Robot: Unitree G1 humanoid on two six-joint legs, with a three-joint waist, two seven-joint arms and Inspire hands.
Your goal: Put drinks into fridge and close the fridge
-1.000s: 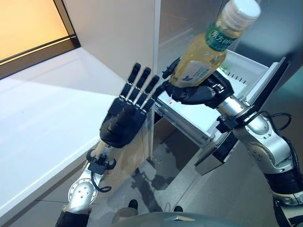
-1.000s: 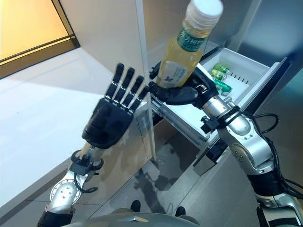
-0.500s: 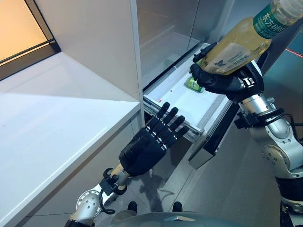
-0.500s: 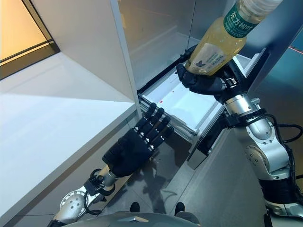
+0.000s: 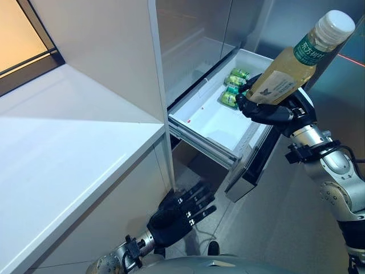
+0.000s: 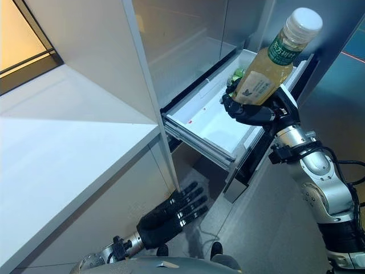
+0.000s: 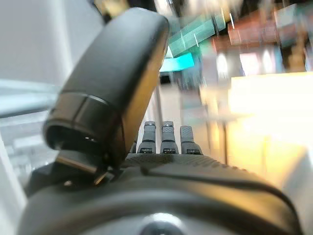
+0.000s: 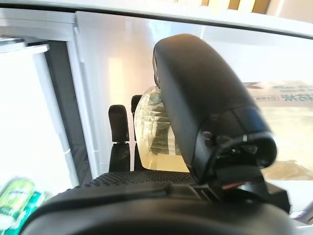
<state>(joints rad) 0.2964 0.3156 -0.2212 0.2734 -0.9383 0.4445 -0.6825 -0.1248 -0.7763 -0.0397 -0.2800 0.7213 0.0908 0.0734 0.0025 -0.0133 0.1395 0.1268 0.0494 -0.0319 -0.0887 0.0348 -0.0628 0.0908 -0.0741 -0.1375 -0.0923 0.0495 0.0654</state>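
My right hand is shut on a yellow tea bottle with a green label and white cap, tilted up to the right. It hangs over the right rim of the open white fridge drawer. Several green cans lie at the drawer's far end, just left of the hand. In the right wrist view the thumb wraps the bottle. My left hand hangs low beside the counter's front, fingers straight, holding nothing.
A white counter fills the left. The fridge's upright panel stands between the counter and the drawer. The drawer's dark front juts out over the grey floor.
The left hand has dropped from in front of the drawer down beside the counter's front. The right hand has carried the bottle to the right, at nearly the same height. The camera has shifted.
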